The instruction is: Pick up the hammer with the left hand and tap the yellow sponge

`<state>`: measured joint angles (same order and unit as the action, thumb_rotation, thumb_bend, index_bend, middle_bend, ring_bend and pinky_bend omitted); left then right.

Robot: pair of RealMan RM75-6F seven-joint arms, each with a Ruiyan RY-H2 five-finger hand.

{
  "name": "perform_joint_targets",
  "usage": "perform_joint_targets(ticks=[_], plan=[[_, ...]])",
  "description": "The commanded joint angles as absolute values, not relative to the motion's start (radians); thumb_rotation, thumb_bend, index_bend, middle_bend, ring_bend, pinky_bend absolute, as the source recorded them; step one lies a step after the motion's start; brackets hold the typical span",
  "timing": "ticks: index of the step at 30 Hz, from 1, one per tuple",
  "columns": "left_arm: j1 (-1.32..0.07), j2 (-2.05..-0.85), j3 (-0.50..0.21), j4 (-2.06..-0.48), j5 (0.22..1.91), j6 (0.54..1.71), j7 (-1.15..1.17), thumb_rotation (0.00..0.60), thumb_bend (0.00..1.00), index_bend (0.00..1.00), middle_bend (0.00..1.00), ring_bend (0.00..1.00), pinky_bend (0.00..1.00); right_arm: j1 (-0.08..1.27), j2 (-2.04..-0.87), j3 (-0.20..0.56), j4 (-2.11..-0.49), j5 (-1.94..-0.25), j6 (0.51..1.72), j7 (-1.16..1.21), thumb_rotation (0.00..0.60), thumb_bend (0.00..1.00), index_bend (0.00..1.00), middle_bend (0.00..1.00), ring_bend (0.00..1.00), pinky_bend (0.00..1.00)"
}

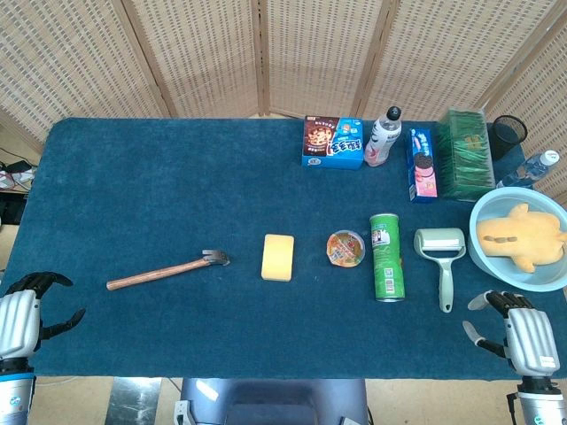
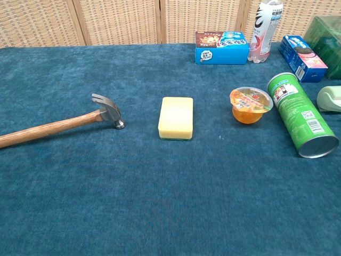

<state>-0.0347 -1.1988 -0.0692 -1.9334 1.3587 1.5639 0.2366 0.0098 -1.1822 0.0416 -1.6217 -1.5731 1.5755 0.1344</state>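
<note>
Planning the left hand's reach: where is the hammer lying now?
In the head view the hammer lies flat on the blue table, left of centre, its head pointing at the yellow sponge just beside it.

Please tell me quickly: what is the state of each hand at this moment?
Left hand: open, fingers apart, holding nothing; the hammer lies untouched on the table.
Right hand: open, fingers apart, holding nothing.

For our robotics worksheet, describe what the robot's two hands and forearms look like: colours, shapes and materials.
Only the head view shows them. The left hand and right hand each have a silver-grey, ribbed metallic back and slim black fingers with pale tips on the right hand only. Below each sits a light grey cylindrical wrist section; the left one bears a small blue mark.
</note>
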Motion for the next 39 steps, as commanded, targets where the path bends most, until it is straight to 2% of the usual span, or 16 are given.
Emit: perform_joint_targets(ticks=[1,11,18,26,32,39], plan=[[-0.039,-1.198,-0.070,-1.933,1.353,1.554,0.246,0.600,0.20,0.43,0.39,0.28,0.28,0.011,-1.183,0.042,-1.620,-1.572,1.573,0.134,0.600,0.28,0.49,0.51,0.45,0.37],[-0.100,-1.198,-0.101,-1.923,1.300,1.474,0.331,0.600,0.20,0.43,0.39,0.28,0.32,-0.004,-1.183,0.038,-1.603,-1.573,1.592,0.162,0.600,0.28,0.49,0.51,0.45,0.37],[-0.212,-1.238,-0.147,-1.863,1.213,1.327,0.402,0.600,0.25,0.43,0.39,0.28,0.38,-0.024,-1.182,0.036,-1.585,-1.563,1.615,0.185,0.600,0.28,0.49,0.51,0.45,0.37],[-0.320,-1.275,-0.165,-1.826,1.110,1.182,0.476,0.600,0.27,0.43,0.39,0.28,0.38,-0.039,-1.181,0.037,-1.577,-1.552,1.626,0.193,0.600,0.28,0.49,0.51,0.45,0.37],[-0.387,-1.329,-0.176,-1.784,1.050,1.127,0.516,0.600,0.27,0.43,0.39,0.28,0.38,-0.041,-1.179,0.041,-1.575,-1.544,1.622,0.193,0.600,0.28,0.49,0.51,0.45,0.37],[-0.459,-1.428,-0.183,-1.707,0.964,1.081,0.550,0.600,0.27,0.33,0.40,0.28,0.38,-0.045,-1.176,0.045,-1.567,-1.529,1.614,0.205,0.600,0.28,0.49,0.51,0.45,0.37]])
